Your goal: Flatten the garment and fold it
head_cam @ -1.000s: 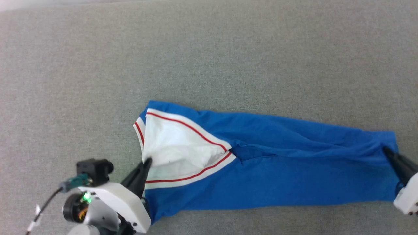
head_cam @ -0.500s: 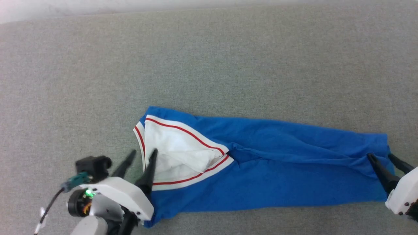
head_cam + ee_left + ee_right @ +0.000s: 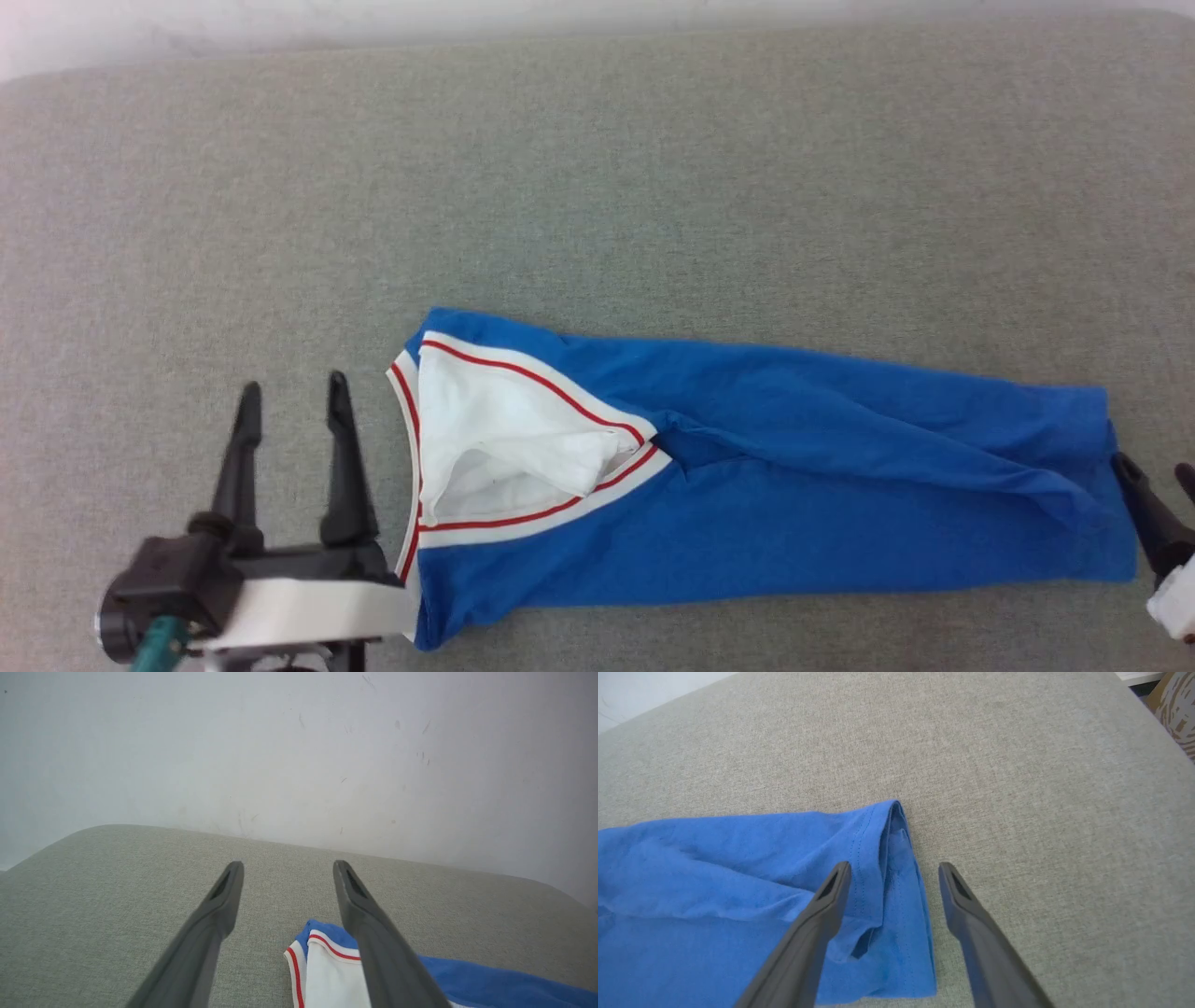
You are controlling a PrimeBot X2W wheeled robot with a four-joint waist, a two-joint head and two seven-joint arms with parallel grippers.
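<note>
The left gripper (image 3: 293,387) at lower left and right gripper (image 3: 1154,465) at lower right have just released the bright blue, white-trimmed jersey garment (image 3: 794,523). Both jaws are wide and empty, and the lengthwise fold looks set.

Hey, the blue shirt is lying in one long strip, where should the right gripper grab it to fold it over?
Likely the garment at its hem end, coming in from the right, where the open right gripper sits at that edge. The upper layer's hem lies crooked there, short of the lower layer's edge, so the pinch should reach in far enough to catch them all.
</note>
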